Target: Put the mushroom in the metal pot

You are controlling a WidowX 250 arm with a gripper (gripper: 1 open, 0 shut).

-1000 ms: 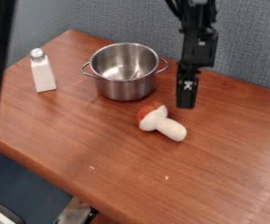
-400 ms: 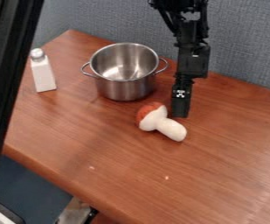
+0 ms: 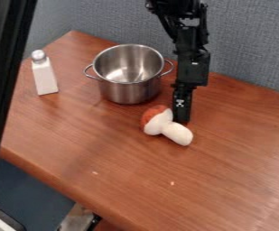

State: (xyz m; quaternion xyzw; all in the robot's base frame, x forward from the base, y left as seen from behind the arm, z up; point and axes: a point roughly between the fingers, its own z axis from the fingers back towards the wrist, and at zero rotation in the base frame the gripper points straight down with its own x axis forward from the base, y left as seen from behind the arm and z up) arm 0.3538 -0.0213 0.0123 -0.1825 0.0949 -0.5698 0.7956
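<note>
Now note the change: compared with a second ago, the gripper [image 3: 179,117], already low beside the mushroom [image 3: 167,125] then, has shifted left toward it, and the jaws look much the same. The fingertips sit right at the mushroom's upper right side, where the reddish cap meets the cream stem. From this view you cannot confirm whether the jaws actually grip the mushroom or are just beside it; the contact point is hidden behind the black finger.

Locate the mushroom relative to the pot [image 3: 129,72]: it lies on its side on the counter [image 3: 226,171], in front of and to the right of the pot, near it but not touching. Its position matches the earlier pictures, so it has not been lifted.

Read this as the approach to the grasp. The pot stands empty and upright, so the task is less than halfway done. A bottle [image 3: 42,73] stands left of the pot, well clear of the path.

Expect the move after the grasp to call for a lift high enough to clear the pot's rim. Watch for the rounded cap slipping out if the hold is shallow.
</note>
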